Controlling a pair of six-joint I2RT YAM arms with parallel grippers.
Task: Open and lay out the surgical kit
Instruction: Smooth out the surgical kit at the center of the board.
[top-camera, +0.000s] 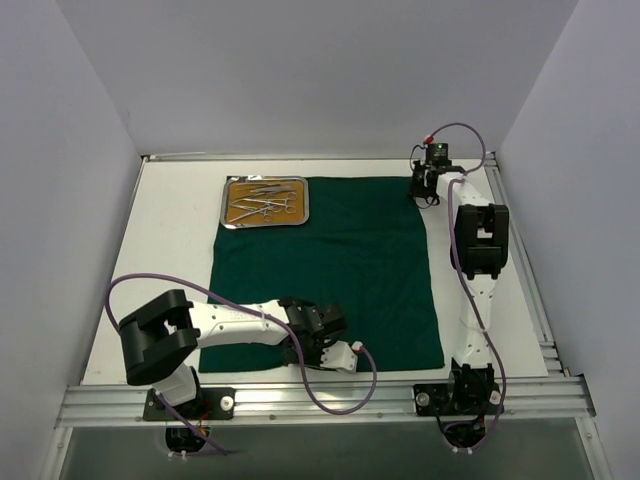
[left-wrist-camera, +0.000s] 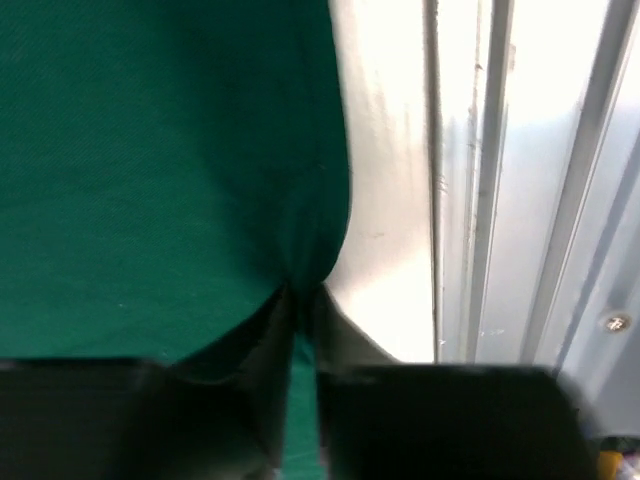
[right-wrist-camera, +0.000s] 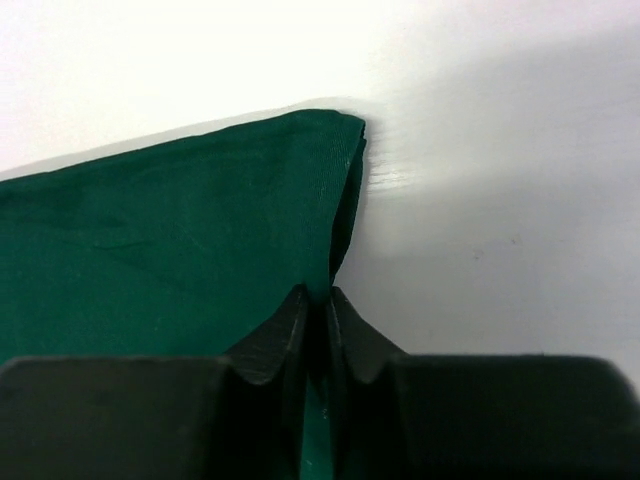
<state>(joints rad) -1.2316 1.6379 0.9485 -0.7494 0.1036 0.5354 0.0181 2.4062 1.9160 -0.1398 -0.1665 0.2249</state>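
- Green cloth (top-camera: 330, 270) lay spread across the white surface (top-camera: 180, 260), with the steel tray (top-camera: 296, 186) at its far left corner and the instruments (top-camera: 262, 205) lying inside the tray.
- Your left tool (left-wrist-camera: 300, 295) was closed narrow on the cloth's near edge, near the metal rail (left-wrist-camera: 480, 200).
- Your right tool (right-wrist-camera: 318, 300) was pinched on the far right corner, which stood slightly off the surface.
- To smooth the cloth well, you probably needed to draw both grips outward, low and evenly. A sharp tug from either side looked likely to drag the tray or jolt what lay in it.
- You would have done best to let go only once each pinched edge rested flat.
- How much fabric each tool had caught was hidden behind its own fingers.
- From above, the left tool's tips were covered by the wrist.
- You could not tell whether the cloth ran under the tray.
- The instruments were too small to tell apart or count.
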